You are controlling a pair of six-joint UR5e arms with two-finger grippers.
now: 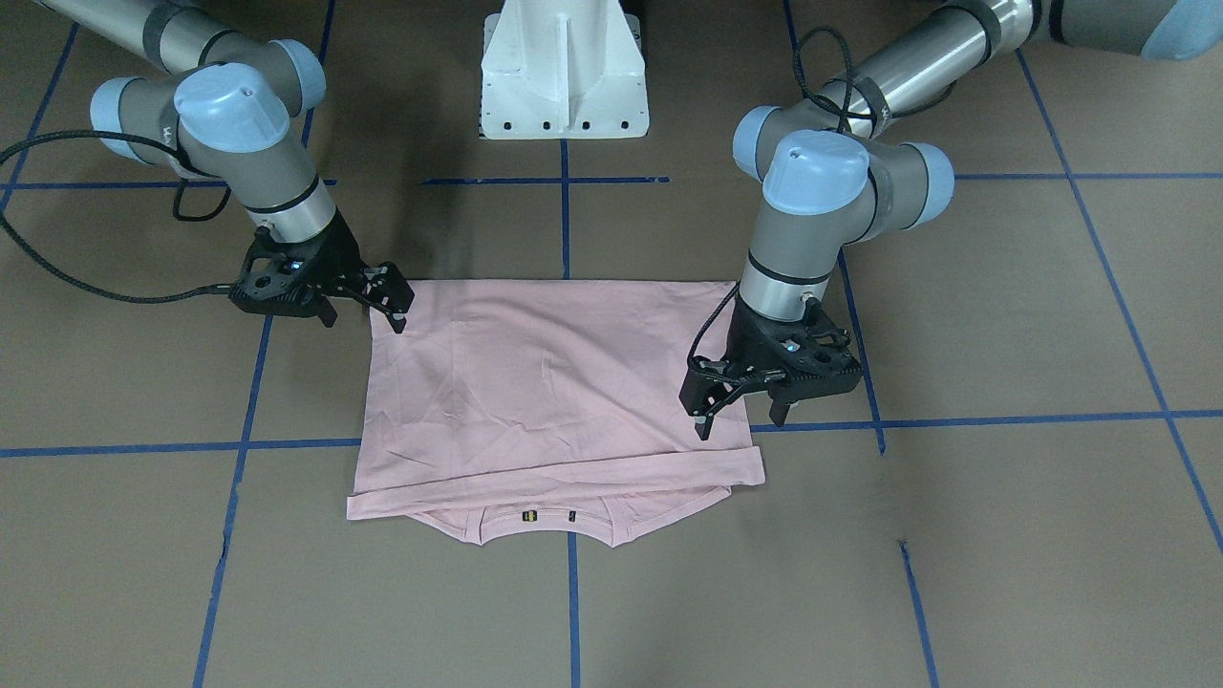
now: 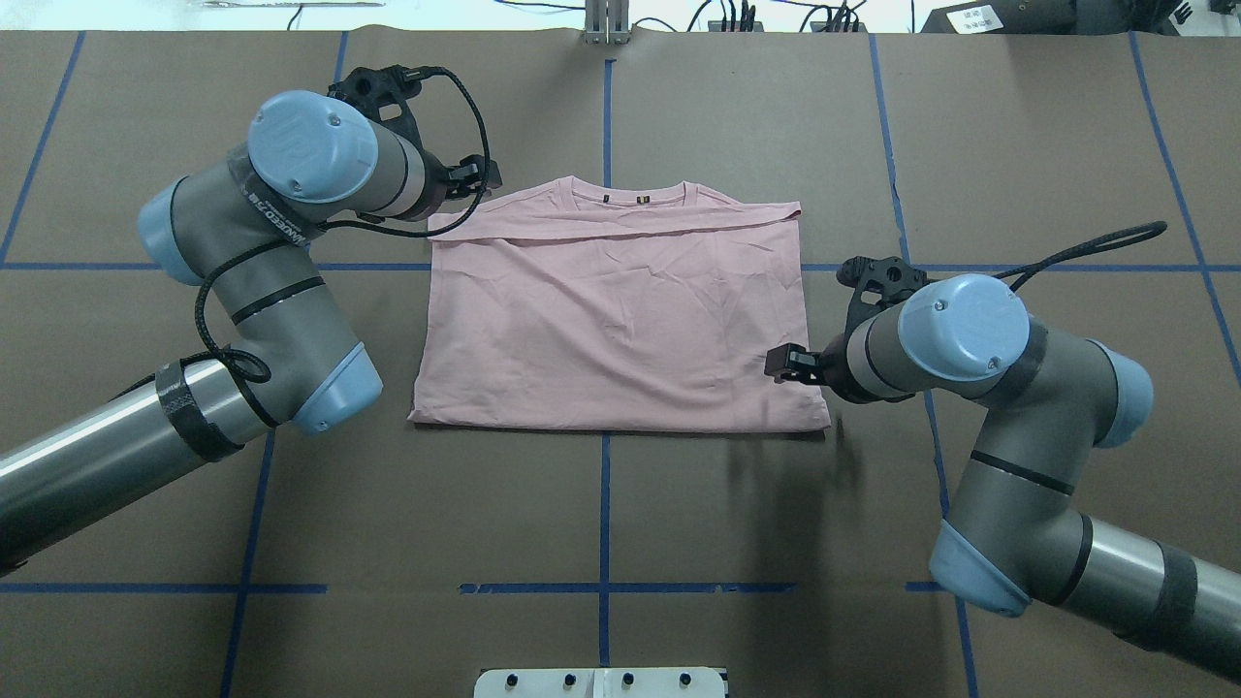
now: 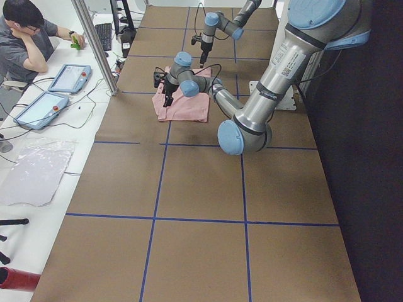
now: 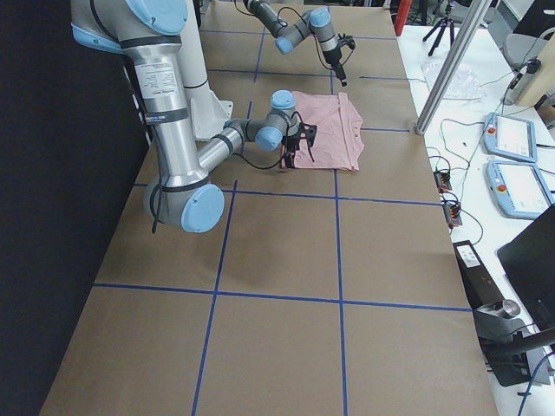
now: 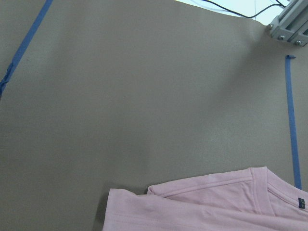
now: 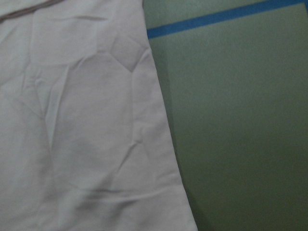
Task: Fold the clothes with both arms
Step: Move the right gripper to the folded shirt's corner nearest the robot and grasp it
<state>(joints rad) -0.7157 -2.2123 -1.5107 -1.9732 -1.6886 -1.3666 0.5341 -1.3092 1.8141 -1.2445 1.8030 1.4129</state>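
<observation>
The pale pink T-shirt (image 1: 545, 382) (image 2: 620, 320) lies flat on the brown table, folded into a rectangle with the plain side up. Its collar and small neck labels (image 2: 642, 199) peek out at the far edge. My left gripper (image 1: 702, 425) (image 2: 475, 176) hangs open over the collar-end corner with no cloth between its fingers. The left wrist view shows only that corner of the shirt (image 5: 216, 202). My right gripper (image 1: 395, 311) (image 2: 783, 364) hovers open at the opposite side, near the folded edge closest to the robot. The right wrist view shows the shirt's side edge (image 6: 82, 120).
Blue tape lines (image 2: 605, 504) grid the table. The white pedestal base (image 1: 564, 76) stands at the robot's edge. A person (image 3: 25, 38) sits at a side bench with tablets (image 3: 69, 77) beyond a metal post (image 3: 94, 44). Control pendants (image 4: 512, 139) lie on the other side bench.
</observation>
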